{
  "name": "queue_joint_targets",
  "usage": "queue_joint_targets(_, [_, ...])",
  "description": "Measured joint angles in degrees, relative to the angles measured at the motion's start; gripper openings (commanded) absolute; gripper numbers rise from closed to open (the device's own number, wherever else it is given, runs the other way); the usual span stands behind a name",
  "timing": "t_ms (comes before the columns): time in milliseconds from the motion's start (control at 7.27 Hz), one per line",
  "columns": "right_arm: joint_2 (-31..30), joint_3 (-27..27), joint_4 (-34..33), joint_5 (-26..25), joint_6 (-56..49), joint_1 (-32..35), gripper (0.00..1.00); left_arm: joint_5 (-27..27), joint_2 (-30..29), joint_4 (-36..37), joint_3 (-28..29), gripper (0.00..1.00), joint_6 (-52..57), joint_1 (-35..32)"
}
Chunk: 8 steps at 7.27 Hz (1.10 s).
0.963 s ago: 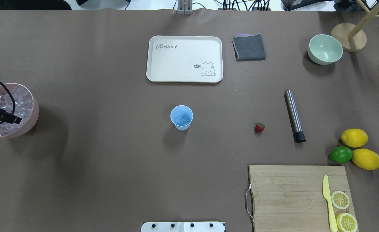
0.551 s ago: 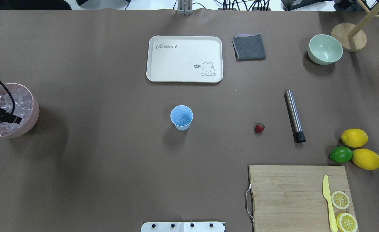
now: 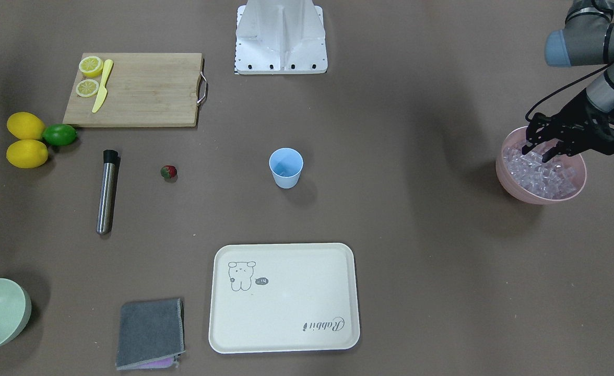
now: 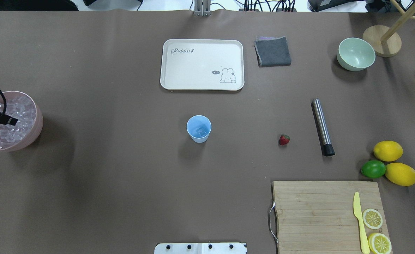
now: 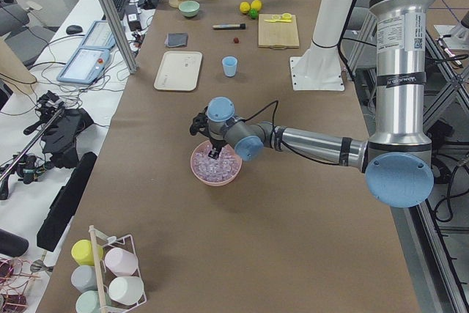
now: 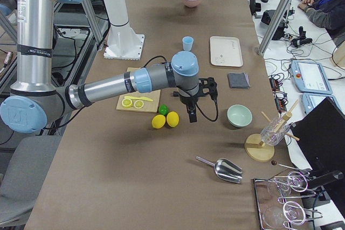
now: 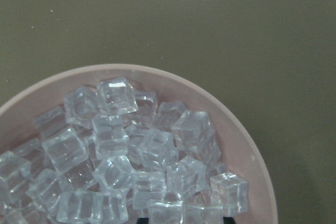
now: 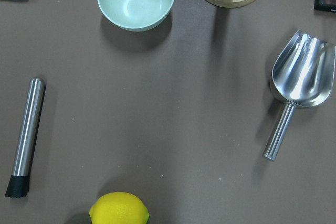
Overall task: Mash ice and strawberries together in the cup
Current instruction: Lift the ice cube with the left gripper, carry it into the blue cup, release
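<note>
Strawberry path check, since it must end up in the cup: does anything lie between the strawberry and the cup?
Nothing visible does. Only bare table separates the strawberry and the cup; the steel muddler lies on the strawberry's other side.

light: bright, even, from overhead | shadows: soft, blurry-edged beside cup (image 4: 199, 127) and pale green bowl (image 4: 355, 53) | glare: white highlights on metal scoop (image 8: 304, 74) | focus: sharp throughout, ice (image 7: 131, 156) crisp
</note>
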Motion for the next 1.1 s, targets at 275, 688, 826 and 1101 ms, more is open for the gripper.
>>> queue_joint_targets(275, [0.0,0.0,0.0,0.0,0.0,0.0,1.00,-0.7,-0.8,0.1,-0.6,0.00,3.6,-2.7])
queue_joint_targets(688, [0.0,0.0,0.0,0.2,0.0,0.0,1.00,-4.2,-7.2,4.3,-1.8,0.00,-3.0,-5.4])
queue_joint_targets(826, [0.0,0.0,0.0,0.2,0.1,0.0,1.00,-4.4,-10.0,4.9,-2.4,0.00,-10.2,-5.0])
queue_joint_targets(1101, [0.1,0.0,0.0,0.3,0.3,-0.1,1.00,-3.2,-15.1,4.4,-3.3,0.00,-24.3,-1.0])
